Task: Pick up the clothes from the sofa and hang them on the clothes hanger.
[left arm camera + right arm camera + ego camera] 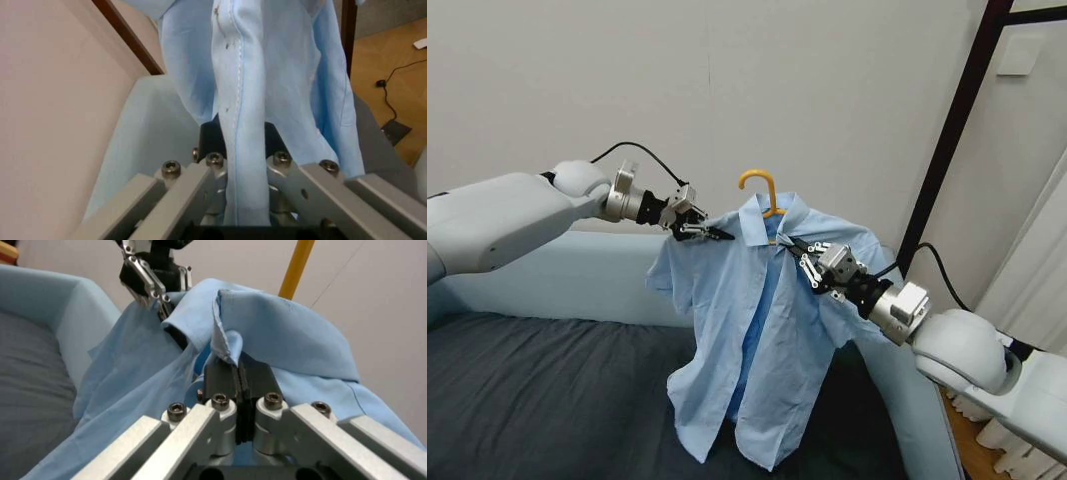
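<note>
Leftmost, reaches in from the picture's edge with the white left arm, stretched nearly level above the sofa (577,275), wrist straight and aimed toward the middle. Ends in the left gripper (695,226), clamped on a fold near one shoulder of the light blue shirt (757,340). Shows, from that wrist's camera, a strip of cloth running between the closed pads. Holds that shoulder out sideways, likely to spread the garment and stop it sliding off the hanger (760,186).

Carries the shirt in mid-air at the centre, clear of the dark seat cushion. Drapes it over the orange hanger, with the hook poking up above the collar, the front open and the hem dangling low.

Moves on rightward to the right gripper (810,262), pinched tight on the collar edge beside the front opening, just below the hook. Looks meant to bear the weight near the hanger's neck, so that shirt and hanger can travel as one. Comes up from the lower right with the right arm, forearm slanting up and inward, elbow low.

Passes, at far right, a dark rack pole (947,140) rising on a slant, well apart from the hook. Suggests the hanging itself is not yet done.
</note>
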### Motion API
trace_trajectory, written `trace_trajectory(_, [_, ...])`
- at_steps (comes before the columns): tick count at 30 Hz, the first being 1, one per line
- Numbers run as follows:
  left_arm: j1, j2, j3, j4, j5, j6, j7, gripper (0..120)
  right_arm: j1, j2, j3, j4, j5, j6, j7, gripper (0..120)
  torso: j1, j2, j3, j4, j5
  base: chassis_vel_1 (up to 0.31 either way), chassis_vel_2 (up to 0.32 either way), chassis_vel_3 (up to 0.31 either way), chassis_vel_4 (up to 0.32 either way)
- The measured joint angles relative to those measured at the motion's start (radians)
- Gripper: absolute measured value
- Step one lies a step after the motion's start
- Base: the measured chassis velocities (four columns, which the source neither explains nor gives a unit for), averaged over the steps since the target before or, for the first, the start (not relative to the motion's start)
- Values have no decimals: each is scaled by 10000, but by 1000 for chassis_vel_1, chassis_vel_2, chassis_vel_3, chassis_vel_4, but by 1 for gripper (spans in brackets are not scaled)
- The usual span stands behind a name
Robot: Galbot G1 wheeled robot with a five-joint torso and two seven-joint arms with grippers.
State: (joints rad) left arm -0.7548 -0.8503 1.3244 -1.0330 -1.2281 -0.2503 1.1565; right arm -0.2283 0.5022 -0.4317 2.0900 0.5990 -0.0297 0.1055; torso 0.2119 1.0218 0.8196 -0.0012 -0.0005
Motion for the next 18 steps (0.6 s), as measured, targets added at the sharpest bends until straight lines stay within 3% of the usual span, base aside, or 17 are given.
trace_trajectory(13, [-138,411,-4,-481,-173,-79,-103,1,-585,-528,303,458,52,-419,148,2,0,0,0,0,-2,0,0,0,0])
trace_trajectory(18, [-159,480,-35,-280,-152,-213,-29,1,-1553,-940,954,1012,515,-1038,469,23,0,0,0,3,-2,0,0,0,0])
